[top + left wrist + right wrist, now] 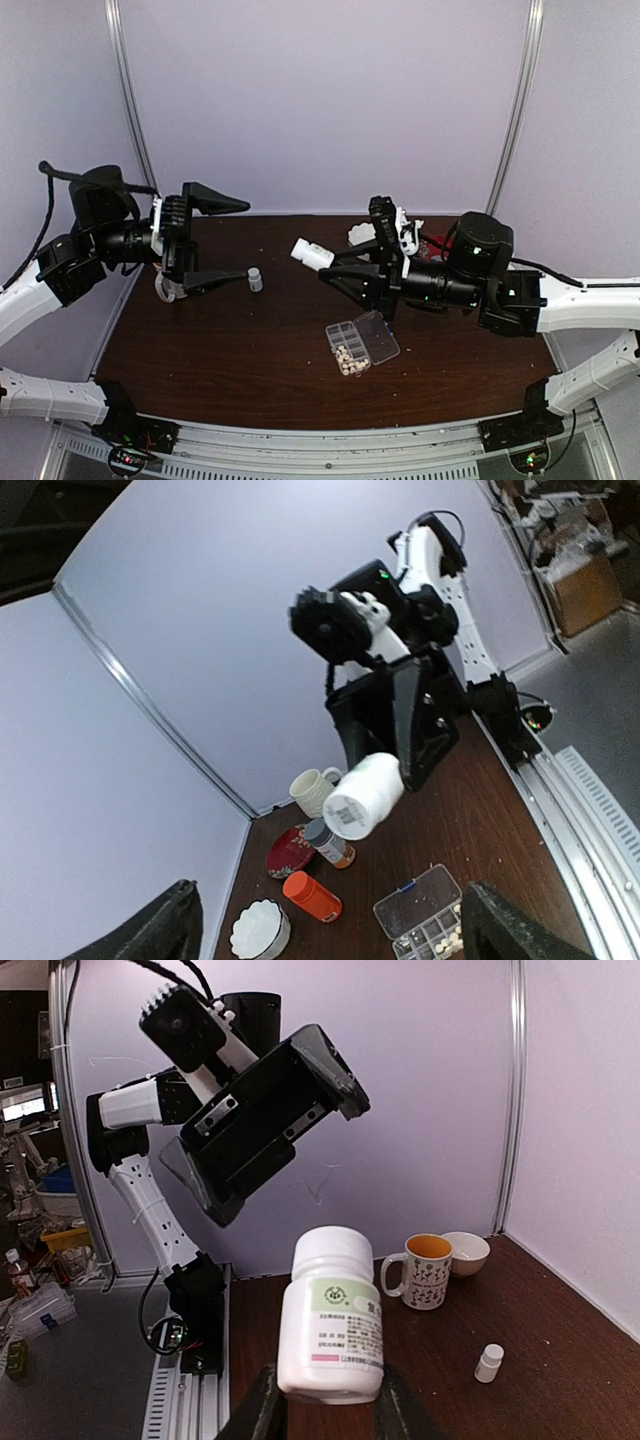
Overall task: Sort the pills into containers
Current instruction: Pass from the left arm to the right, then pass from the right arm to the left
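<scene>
**Top view.** My left claw [222, 240] hangs over the left side of the table [200, 340], jaws wide apart, nothing between them. My right claw [335, 255] is clamped on a white bottle [312, 253] above mid-table. The organizer box [336, 334] lies open on the table near the right claw, with pills [348, 358] in some of its cells. A tiny white vial [255, 279] stands beside the left claw's lower finger.

**Left wrist view.** My fingers sit in the bottom corners, well apart. Opposite, the right claw grips the white bottle. Below it are a mug [315, 790], a red plate [288, 852], an amber bottle [328, 842], an orange bottle [312, 897] and a white bowl [260, 928]. The organizer box is at lower right, pills inside.

**Right wrist view.** My fingers press both sides of the white bottle, cap pointing away. The left claw faces me, jaws spread. The vial stands at right.
</scene>
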Controlling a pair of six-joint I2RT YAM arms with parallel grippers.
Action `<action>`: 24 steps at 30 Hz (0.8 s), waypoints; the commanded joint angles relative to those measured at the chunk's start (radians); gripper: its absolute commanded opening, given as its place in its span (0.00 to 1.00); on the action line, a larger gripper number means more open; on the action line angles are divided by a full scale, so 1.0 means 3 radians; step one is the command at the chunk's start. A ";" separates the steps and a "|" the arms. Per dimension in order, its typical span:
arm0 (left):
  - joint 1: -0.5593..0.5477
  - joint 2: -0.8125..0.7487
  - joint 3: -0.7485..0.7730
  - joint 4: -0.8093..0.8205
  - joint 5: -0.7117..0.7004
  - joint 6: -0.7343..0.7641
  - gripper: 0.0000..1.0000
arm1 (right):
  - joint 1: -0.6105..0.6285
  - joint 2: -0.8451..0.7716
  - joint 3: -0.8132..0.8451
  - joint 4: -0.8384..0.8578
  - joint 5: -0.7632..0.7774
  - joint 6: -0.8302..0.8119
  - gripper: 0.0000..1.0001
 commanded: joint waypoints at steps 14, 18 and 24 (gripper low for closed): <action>-0.0303 0.0423 0.0451 -0.0853 0.0060 0.1655 0.77 | -0.0032 0.0337 0.0525 -0.0378 -0.0711 0.0126 0.15; -0.0311 0.0447 0.0456 -0.0853 0.0090 0.1703 0.72 | -0.0036 0.0383 0.0530 -0.0368 -0.0719 0.0125 0.15; -0.0345 0.0449 0.0461 -0.0851 0.0093 0.1764 0.66 | -0.0047 0.0465 0.0558 -0.0332 -0.0774 0.0159 0.14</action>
